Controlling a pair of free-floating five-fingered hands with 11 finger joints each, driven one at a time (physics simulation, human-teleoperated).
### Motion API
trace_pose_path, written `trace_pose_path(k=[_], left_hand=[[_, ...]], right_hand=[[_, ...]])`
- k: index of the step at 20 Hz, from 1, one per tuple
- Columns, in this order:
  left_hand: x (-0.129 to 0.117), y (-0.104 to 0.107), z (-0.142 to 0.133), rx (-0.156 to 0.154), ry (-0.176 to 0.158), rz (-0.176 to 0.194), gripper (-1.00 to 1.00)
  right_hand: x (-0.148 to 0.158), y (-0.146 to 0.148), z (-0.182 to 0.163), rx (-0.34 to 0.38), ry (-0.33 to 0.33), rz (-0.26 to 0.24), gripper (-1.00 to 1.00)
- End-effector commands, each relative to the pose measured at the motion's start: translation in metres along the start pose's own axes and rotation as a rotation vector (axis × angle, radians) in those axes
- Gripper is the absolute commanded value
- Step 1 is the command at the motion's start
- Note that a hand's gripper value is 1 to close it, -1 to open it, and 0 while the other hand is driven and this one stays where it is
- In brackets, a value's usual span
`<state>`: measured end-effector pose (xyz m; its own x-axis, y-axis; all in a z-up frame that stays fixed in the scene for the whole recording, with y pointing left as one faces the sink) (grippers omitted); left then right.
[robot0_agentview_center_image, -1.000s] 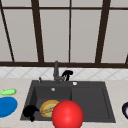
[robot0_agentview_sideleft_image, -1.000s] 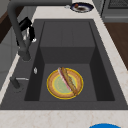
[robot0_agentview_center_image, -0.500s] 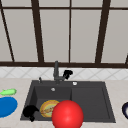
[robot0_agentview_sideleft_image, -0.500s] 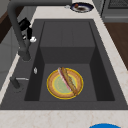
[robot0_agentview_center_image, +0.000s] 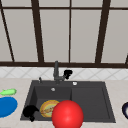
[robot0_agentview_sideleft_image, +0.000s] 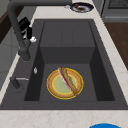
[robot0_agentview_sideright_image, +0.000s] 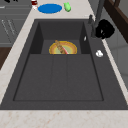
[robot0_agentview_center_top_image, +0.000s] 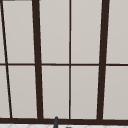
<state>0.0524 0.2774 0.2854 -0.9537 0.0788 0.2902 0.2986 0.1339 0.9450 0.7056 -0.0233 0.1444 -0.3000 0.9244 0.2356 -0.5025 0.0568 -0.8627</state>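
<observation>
A: Right hand (robot0_agentview_center_image: 67, 73) sits curled against the faucet (robot0_agentview_center_image: 56, 72) at the sink's back edge, probably gripping its lever (hard to tell).

B: Left hand (robot0_agentview_center_image: 30, 111) hangs at the sink's front-left corner, fingers unclear, near the hot-dog plate (robot0_agentview_sideleft_image: 65, 83) lying in the basin. No labels readable.

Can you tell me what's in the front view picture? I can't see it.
The right hand hangs by the dark faucet behind a black sink. The left hand floats beside a yellow plate in the basin, partly hidden by a red ball.
</observation>
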Motion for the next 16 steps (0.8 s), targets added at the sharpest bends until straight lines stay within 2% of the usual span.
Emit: trace_pose_path(k=[1, 8, 16], left_hand=[[0.0, 0.0, 0.0, 0.0, 0.0, 0.0, 0.0], [0.0, 0.0, 0.0, 0.0, 0.0, 0.0, 0.0], [0.0, 0.0, 0.0, 0.0, 0.0, 0.0, 0.0]], right_hand=[[0.0161, -0.0192, -0.0025, 0.051, 0.045, -0.023, 1.0], [0.0203, -0.0229, -0.0017, 0.067, 0.08, 0.019, 1.0], [0.0244, -0.023, -0.001, 0.066, 0.107, 0.031, 1.0]])
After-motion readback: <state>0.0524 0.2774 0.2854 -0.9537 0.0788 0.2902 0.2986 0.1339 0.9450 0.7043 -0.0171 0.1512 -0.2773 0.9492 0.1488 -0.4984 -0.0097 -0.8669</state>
